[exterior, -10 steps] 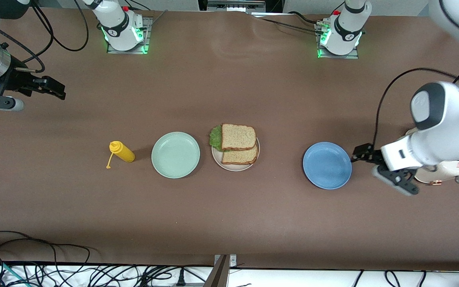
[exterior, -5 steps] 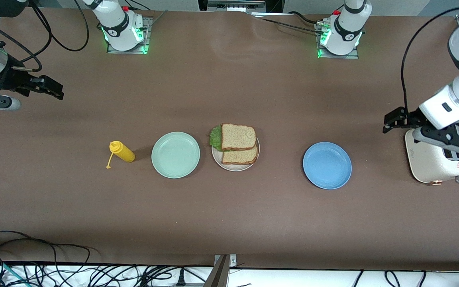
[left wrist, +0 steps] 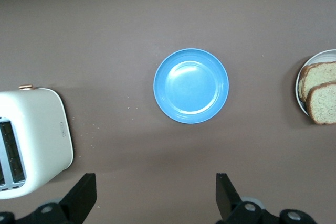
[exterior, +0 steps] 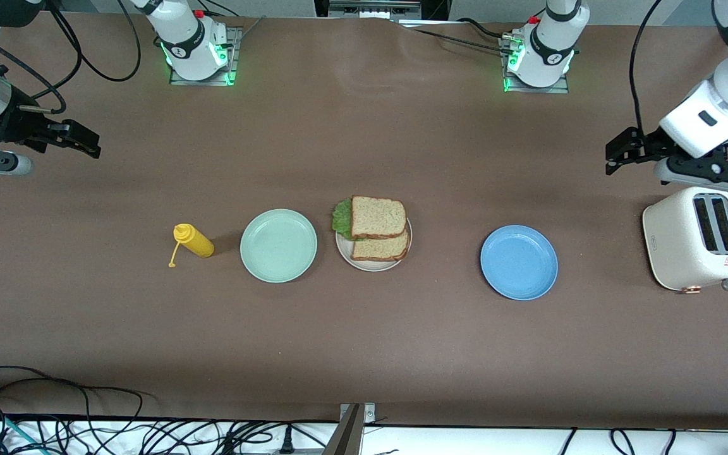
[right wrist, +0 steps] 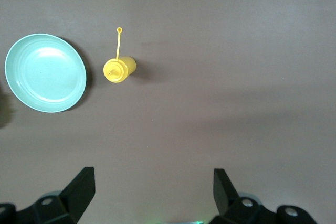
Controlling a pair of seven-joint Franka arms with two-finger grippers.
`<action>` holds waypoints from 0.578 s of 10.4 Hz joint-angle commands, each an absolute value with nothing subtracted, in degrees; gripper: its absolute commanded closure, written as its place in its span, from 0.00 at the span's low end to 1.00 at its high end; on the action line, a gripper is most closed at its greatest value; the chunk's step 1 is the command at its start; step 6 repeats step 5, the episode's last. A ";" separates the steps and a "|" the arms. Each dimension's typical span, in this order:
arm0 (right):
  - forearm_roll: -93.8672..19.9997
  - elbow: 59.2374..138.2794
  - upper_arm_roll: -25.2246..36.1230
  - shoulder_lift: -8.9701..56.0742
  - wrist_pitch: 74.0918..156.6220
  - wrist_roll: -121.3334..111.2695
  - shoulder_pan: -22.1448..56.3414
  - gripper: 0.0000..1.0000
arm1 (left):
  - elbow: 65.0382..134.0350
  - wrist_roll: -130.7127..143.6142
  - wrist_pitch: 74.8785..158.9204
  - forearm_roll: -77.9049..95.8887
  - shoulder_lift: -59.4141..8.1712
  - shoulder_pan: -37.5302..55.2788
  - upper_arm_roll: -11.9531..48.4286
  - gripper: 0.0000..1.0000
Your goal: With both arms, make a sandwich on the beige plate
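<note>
- The sandwich point(exterior: 373, 229) sits on the beige plate point(exterior: 371, 264) mid-tabletop: two bread slices stacked askew, lettuce point(exterior: 341, 217) poking out toward the right arm's end.
- A mint plate point(exterior: 278, 245) lies just beside it, with a yellow bottle point(exterior: 193, 240) past that, toward the right arm's end.
- A blue plate point(exterior: 519, 261) lies toward the left arm's end, well apart from a white toaster point(exterior: 694, 238).
- The left hand point(exterior: 622, 150) hangs over bare tabletop near the toaster, fingers spread, holding nothing.
- The right hand point(exterior: 83, 140) waits over the tabletop's end, fingers spread, holding nothing.
</note>
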State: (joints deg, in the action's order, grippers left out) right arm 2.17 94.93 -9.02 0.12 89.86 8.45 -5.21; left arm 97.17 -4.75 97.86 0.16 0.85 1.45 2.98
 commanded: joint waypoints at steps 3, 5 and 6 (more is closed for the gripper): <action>1.67 93.52 -9.14 0.35 88.68 8.44 -5.45 0.00 | 96.86 -4.13 96.51 -0.44 2.02 -0.44 5.10 0.00; 1.67 93.52 -9.14 0.18 88.59 8.35 -5.45 0.00 | 96.42 -4.13 96.24 -0.53 2.02 -0.53 5.01 0.00; 1.67 93.52 -9.14 0.18 88.59 8.35 -5.45 0.00 | 96.42 -4.13 96.24 -0.53 2.02 -0.53 5.01 0.00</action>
